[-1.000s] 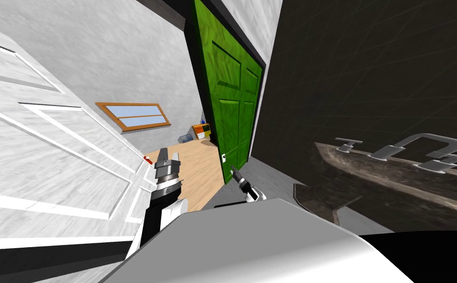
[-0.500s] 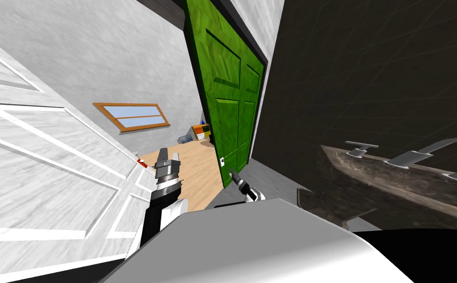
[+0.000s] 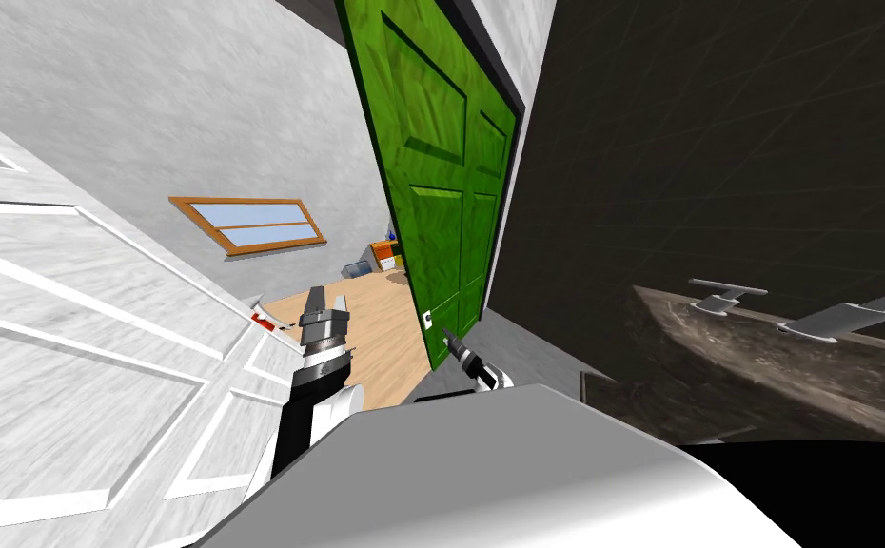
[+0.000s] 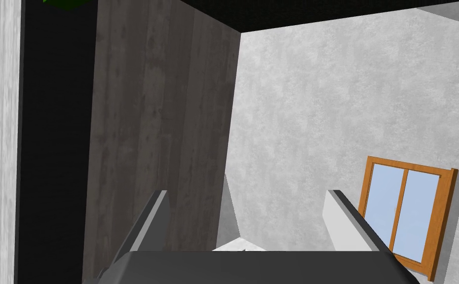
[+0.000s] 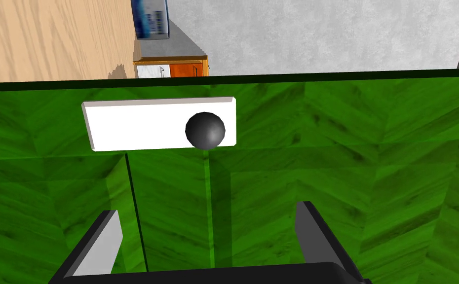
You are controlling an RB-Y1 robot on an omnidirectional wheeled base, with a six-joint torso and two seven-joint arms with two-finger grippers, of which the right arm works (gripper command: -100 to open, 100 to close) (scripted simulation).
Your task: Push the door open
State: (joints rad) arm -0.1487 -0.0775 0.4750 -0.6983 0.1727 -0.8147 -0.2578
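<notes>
The green door [image 3: 441,181] stands part way open next to a dark wall [image 3: 717,143]. A wood floor [image 3: 383,323] shows in the gap past the door's free edge. The right gripper [image 5: 206,212] is low down at that edge and points right at the green face. Its two fingers are spread wide and have nothing between them. Just ahead of them, a round dark knob [image 5: 205,130] sits on a white plate [image 5: 134,123] fixed to the door. The fingertips are very close to the door, but I cannot tell if they touch it. The left gripper [image 3: 324,304] is held up over the wood floor, near a white door [image 3: 98,333]. Its fingers are spread apart too, and they are bare. A stone sink [image 3: 764,371] with grey taps is off to the right, well apart from both arms.
</notes>
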